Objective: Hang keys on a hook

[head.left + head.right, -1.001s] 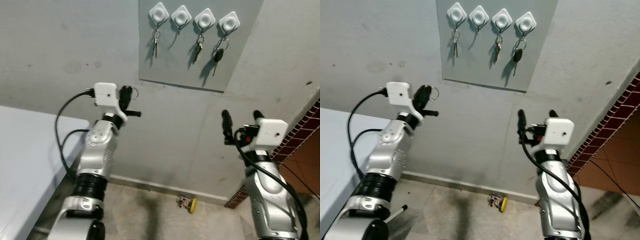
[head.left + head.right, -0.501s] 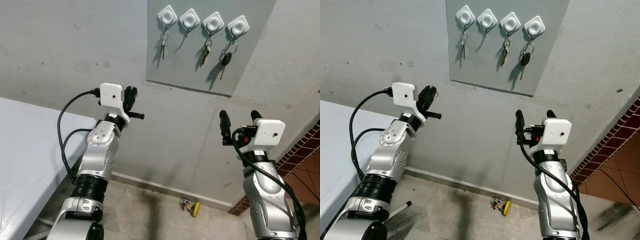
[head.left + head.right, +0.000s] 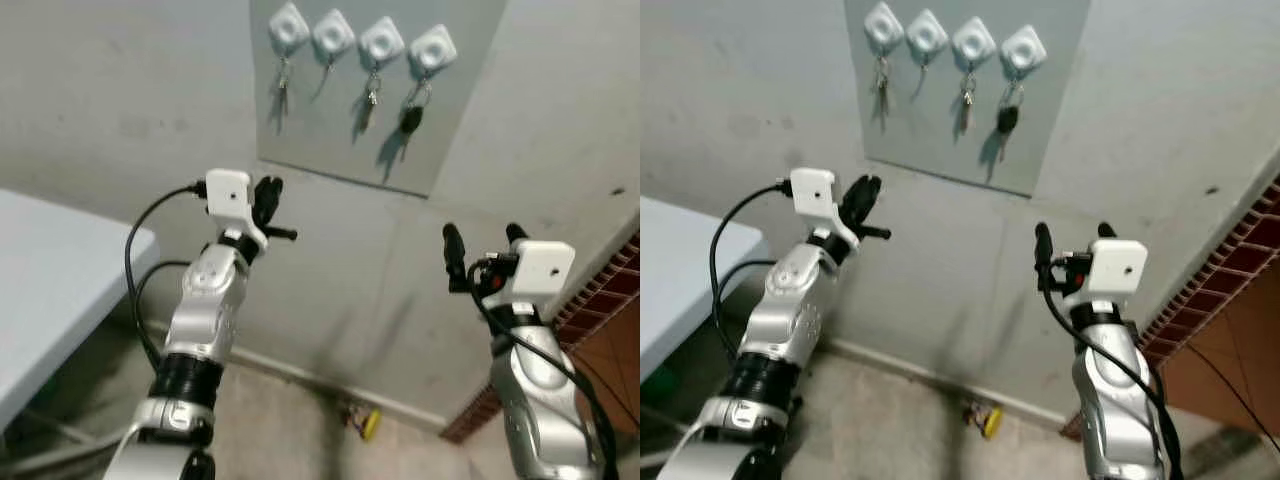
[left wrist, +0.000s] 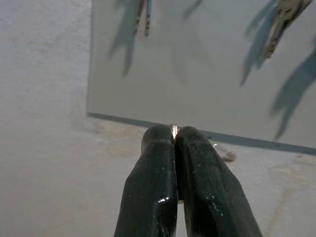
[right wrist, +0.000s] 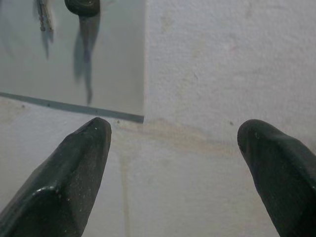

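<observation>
Keys pinched in the left gripper sit left of centre in the left eye view, below the lower left corner of the grey board on the wall; little of them can be made out there. Four white hooks run in a row along the top of the frame, and all but the second from the left already carry a hanging bunch, the rightmost with a black car key. The right gripper stands in the lower right, its two black fingers spread apart and pointing up at bare wall. A pale table fills the left edge, and a small yellow object lies on the floor at bottom centre. Red brickwork shows at the right edge.

The right eye view gives the same scene, with the left gripper in the upper left and the board above it.

In the left wrist view, the two black fingers rise from the bottom centre, pressed together on the keys: a sliver of metal shows at their tips and a bit of ring pokes out beside them at centre right. The board's lower edge crosses mid-frame, with hanging keys at the top.

In the right wrist view, the fingers sit in the bottom corners, wide apart, with the board's corner and the car key in the upper left.
</observation>
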`<state>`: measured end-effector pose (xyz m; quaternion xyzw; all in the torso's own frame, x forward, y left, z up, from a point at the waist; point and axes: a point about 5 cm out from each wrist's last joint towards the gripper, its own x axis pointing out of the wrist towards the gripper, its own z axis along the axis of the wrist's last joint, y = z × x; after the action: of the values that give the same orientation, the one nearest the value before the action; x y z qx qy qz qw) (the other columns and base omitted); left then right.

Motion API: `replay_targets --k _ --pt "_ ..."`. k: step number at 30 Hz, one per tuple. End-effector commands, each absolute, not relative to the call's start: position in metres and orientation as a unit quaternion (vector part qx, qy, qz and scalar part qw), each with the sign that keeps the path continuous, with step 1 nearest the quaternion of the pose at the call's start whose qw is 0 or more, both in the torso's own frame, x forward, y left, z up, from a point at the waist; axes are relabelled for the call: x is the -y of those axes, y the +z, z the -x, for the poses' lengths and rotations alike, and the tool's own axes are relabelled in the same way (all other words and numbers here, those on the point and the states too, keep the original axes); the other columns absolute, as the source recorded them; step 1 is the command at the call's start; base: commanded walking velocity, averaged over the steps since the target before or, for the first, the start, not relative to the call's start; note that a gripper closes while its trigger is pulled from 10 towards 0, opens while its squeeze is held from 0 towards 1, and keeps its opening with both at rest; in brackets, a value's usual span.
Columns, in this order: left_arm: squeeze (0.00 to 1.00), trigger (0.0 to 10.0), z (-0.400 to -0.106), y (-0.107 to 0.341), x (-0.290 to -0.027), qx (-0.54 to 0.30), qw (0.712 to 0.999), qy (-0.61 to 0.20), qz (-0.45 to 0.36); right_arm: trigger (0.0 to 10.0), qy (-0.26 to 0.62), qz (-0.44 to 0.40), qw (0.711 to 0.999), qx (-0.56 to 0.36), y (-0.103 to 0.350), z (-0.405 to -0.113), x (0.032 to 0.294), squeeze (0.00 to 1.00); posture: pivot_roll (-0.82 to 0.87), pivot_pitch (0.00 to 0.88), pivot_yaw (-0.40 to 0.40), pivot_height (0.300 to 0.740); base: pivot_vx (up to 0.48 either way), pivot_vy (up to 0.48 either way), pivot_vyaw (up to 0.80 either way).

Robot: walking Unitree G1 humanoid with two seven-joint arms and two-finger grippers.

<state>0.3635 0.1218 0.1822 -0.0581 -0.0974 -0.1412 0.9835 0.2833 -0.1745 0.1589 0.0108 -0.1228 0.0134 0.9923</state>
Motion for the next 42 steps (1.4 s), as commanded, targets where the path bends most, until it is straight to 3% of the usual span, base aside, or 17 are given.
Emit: replay_targets --k 1,13,33,42 --pt "0.00 10.0 -0.3637 0.1884 -0.1197 0.108 0.983 -0.139 0.051 10.0 0.009 -0.007 0.992 0.128 0.1625 -0.2812 0.1788 0.00 -0.02 0.077 -0.016 0.740 0.000 0.000 0.00" --pt "0.00 10.0 -0.3650 0.1856 -0.1248 0.093 0.984 -0.135 0.069 10.0 0.010 -0.005 0.992 0.125 0.1628 -0.2816 0.1800 0.00 -0.02 0.084 -0.019 0.740 0.000 0.000 0.00" --pt "0.00 10.0 -0.3664 0.1846 -0.1242 0.085 0.986 -0.131 0.062 10.0 0.012 -0.006 0.993 0.114 0.1621 -0.2839 0.1790 0.00 -0.02 0.082 -0.021 0.740 0.000 0.387 0.00" --pt "0.00 10.0 -0.3676 0.1847 -0.1247 0.077 0.987 -0.122 0.071 10.0 0.012 -0.008 0.994 0.110 0.1611 -0.2854 0.1784 0.00 -0.02 0.079 -0.021 0.740 0.000 0.000 -0.77"
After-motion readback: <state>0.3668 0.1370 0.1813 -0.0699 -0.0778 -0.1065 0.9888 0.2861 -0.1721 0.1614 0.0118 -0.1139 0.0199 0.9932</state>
